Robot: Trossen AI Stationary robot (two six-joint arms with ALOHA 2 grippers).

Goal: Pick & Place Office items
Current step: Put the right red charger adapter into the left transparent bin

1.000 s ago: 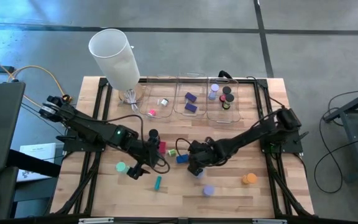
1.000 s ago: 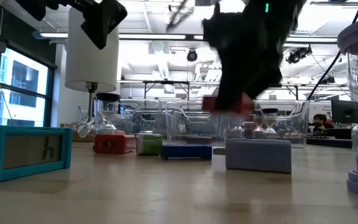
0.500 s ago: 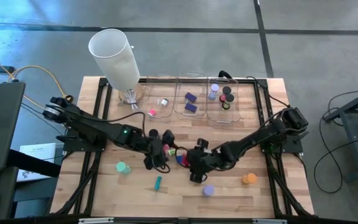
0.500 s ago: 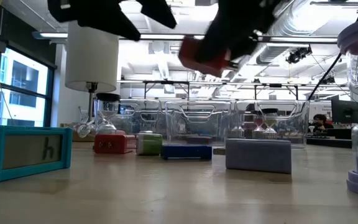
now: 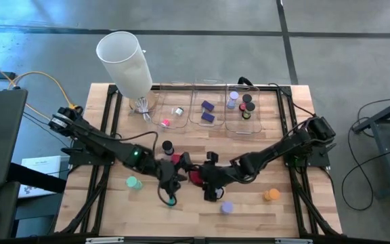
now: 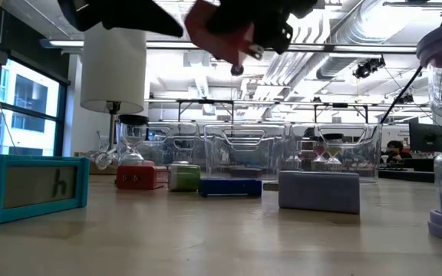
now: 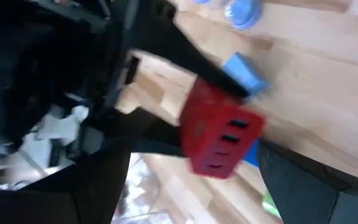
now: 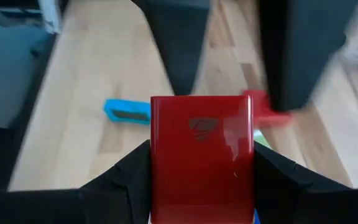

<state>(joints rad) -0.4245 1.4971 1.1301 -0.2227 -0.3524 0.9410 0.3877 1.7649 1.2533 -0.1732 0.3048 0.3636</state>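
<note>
While the right gripper [image 5: 196, 177] pinches a red block [image 5: 195, 177] above mid-table, the left gripper [image 5: 177, 173] hangs just beside it, fingers spread wide. Seen from the left wrist, the red block lies between the left fingers [image 7: 297, 177], so a hand-over looks likely. The clear bins [image 5: 207, 108] stand side by side at the far edge

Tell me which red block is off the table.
The red block clamped in the right gripper, lifted above the table. The other red block sits on the wood beside the green roll.
</note>
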